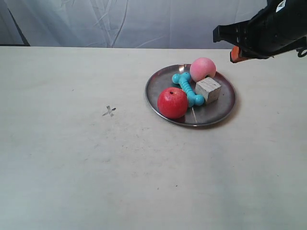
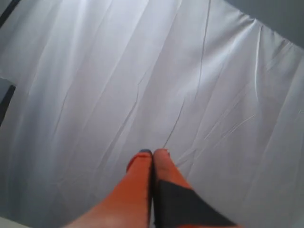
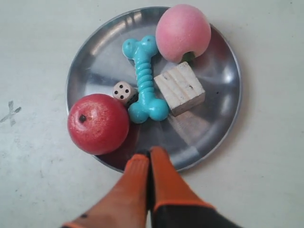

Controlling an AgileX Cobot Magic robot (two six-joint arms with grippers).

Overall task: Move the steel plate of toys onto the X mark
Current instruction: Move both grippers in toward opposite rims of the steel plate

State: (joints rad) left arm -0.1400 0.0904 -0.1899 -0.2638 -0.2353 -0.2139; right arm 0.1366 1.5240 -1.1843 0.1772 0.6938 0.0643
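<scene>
The steel plate (image 1: pixel 221 108) rests on the table right of centre, well apart from the small X mark (image 1: pixel 109 111). It holds a red apple (image 1: pixel 172 102), a pink peach (image 1: pixel 203 69), a turquoise bone (image 1: pixel 187 88) and a wooden cube (image 1: pixel 208 89). The right wrist view looks down on the plate (image 3: pixel 99 61), with a white die (image 3: pixel 123 90) between apple (image 3: pixel 98 124) and bone (image 3: pixel 144 78). My right gripper (image 3: pixel 149 154) is shut and empty, its tips over the plate's rim. My left gripper (image 2: pixel 153 153) is shut, facing only the curtain.
The arm at the exterior view's right (image 1: pixel 268 28) hangs above the table behind the plate, its orange tip (image 1: pixel 234 54) off the surface. A white curtain (image 1: pixel 124 21) closes off the back. The X mark (image 3: pixel 10 113) is also visible in the right wrist view.
</scene>
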